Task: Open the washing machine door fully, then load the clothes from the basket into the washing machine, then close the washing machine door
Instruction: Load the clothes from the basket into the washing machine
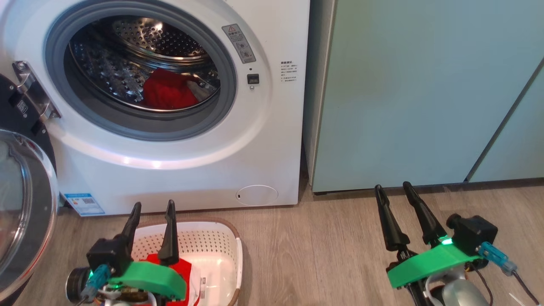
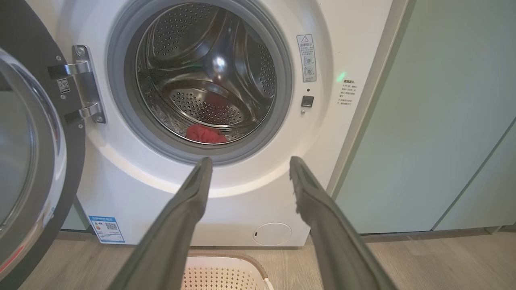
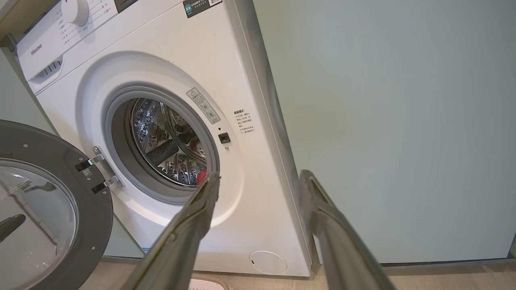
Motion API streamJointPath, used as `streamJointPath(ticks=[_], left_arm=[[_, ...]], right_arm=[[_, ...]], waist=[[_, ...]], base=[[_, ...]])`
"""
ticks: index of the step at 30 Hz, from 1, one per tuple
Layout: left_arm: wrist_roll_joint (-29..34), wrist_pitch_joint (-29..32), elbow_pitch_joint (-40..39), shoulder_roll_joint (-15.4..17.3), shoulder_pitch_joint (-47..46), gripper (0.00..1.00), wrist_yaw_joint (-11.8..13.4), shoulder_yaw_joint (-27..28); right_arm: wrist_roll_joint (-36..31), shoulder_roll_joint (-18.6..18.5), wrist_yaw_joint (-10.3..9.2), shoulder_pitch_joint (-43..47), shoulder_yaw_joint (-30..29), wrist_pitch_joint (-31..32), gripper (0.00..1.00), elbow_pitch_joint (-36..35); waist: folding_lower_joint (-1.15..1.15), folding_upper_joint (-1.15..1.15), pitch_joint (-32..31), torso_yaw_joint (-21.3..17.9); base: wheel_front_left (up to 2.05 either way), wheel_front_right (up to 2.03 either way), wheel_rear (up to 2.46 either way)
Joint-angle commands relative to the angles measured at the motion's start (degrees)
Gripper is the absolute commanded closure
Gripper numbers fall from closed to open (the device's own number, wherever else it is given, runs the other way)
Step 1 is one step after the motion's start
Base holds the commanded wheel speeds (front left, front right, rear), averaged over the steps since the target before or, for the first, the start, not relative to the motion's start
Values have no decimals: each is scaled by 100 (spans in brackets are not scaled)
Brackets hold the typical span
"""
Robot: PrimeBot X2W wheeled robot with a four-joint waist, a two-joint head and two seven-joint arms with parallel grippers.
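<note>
Head view: washing machine door (image 1: 25,204) hangs open at the left. Red clothes (image 1: 168,91) lie in the drum (image 1: 127,46) of the washing machine (image 1: 178,170). Left gripper (image 1: 154,205), fingers apart, is over the basket (image 1: 212,238), which holds another red-and-white piece (image 1: 183,267). Right gripper (image 1: 392,187) is spread, holding nothing, above the floor (image 1: 318,246).
Left wrist view: fingers apart, pointing at the drum mouth.
Right wrist view: fingers apart, facing the machine's right front edge.

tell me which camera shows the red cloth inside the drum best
The head view: it looks down into the drum, so the red cloth lies broad and unblocked. The left wrist view shows its top above the grey door seal; the right wrist view shows a red sliver at the seal's edge.
</note>
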Motion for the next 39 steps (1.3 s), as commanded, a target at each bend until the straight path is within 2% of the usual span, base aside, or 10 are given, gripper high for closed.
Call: streamJointPath(ticks=[1, 7, 12, 15, 18, 22, 30, 39], left_arm=[[-39, -29, -215, 15, -210, 0, 40, 185], [-46, -29, -130, 15, -195, 0, 52, 165], [74, -29, 318, 15, -232, 0, 190, 170], [158, -29, 664, 15, -331, 0, 153, 204], [284, -29, 1007, 100, -628, 0, 50, 304], [413, -29, 1735, 307, -1159, 0, -79, 415], [719, -29, 3813, 812, -2474, 0, -239, 343], [939, -29, 5190, 1175, -3636, 0, -335, 162]], right_arm=[[18, -7, 0, -108, 112, -37, 0, -201], [22, -7, 0, -107, 123, -37, 0, -214], [17, -7, 0, -131, 156, -37, 0, -234], [15, -7, 0, -146, 181, -37, 0, -238], [-12, -7, 0, -266, 203, -37, 0, -330], [-73, -7, 0, -509, 236, -37, 0, -441], [-142, -7, 0, -925, 259, -37, 0, -587], [-109, -7, 0, -1158, 329, -37, 0, -783]], waist=[[1, 0, 3, 0], [1, 0, 67, -5], [1, 0, 309, -30], [1, 0, 558, -45], [1, 0, 1094, -54], [1, 0, 1819, -73], [1, 0, 3063, -223], [1, 0, 4023, -414]], base=[[0, 0, 0], [0, 0, 0], [0, 0, 0], [0, 0, 0], [0, 0, 0], [0, 0, 0], [0, 0, 0], [0, 0, 0]])
